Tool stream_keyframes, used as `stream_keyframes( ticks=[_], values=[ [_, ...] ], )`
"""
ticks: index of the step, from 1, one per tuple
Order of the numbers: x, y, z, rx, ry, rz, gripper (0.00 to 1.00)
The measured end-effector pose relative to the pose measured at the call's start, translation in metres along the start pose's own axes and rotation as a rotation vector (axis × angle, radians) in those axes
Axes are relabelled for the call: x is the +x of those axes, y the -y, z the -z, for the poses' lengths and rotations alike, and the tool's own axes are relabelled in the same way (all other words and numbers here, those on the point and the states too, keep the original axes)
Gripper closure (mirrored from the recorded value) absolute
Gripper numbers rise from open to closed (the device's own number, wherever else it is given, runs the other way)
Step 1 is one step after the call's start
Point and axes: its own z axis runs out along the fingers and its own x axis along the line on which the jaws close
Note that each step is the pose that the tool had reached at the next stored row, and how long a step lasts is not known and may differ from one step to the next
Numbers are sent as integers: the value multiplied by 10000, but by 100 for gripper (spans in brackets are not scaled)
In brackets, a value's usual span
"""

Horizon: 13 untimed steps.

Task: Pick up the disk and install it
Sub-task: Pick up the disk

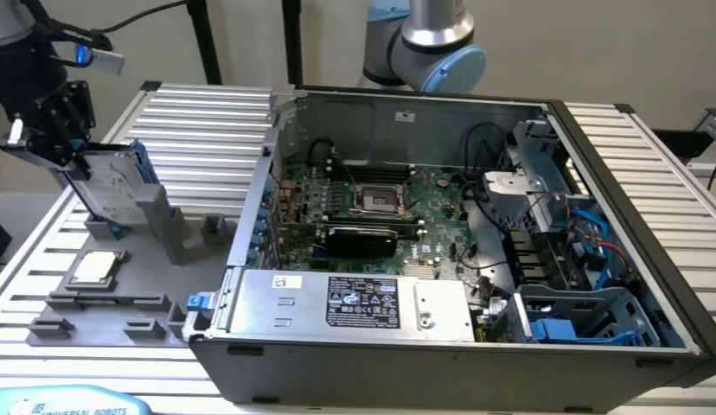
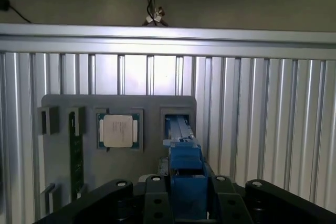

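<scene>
Clamped at a middling width, the gripper (image 1: 60, 151) was seen closed onto the upper end of the disk (image 1: 105, 186), with the blue carrier caught between the two black finger blocks in the wrist view (image 2: 184, 192). The disk (image 2: 185, 158) was held on edge and slightly tilted, above the grey fixture (image 1: 116, 285) at the exterior view's left, on the ribbed aluminium table (image 1: 208, 112). Its lower end was placed at or just inside the upright slot (image 2: 178, 121) of that fixture (image 2: 63, 103); whether it had fully left the slot could not be told. A small square chip (image 1: 95, 264) was seen lying flat in its own recess beside the slot, apart from the disk. The opened computer case (image 1: 450, 372) was seen well apart, toward the exterior view's right, with a blue drive cage (image 1: 589, 316) in its near corner.

The disk was judged to be stiff and fairly heavy for its size, so a swing about the gripped end was thought likely if it was carried by one end alone. The metal body was judged sensitive to knocks. The plastic carrier was judged smoother and more yielding than the body, so some slip or flex was to be allowed for. A hold across the carrier's side rails was judged soundest, with the labelled face left untouched.
</scene>
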Motion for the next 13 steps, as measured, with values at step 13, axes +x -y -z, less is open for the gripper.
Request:
stream_keyframes(
  ticks=[13],
  values=[
    [-14, 24, 580, -1, -1, 1, 67]
  ],
)
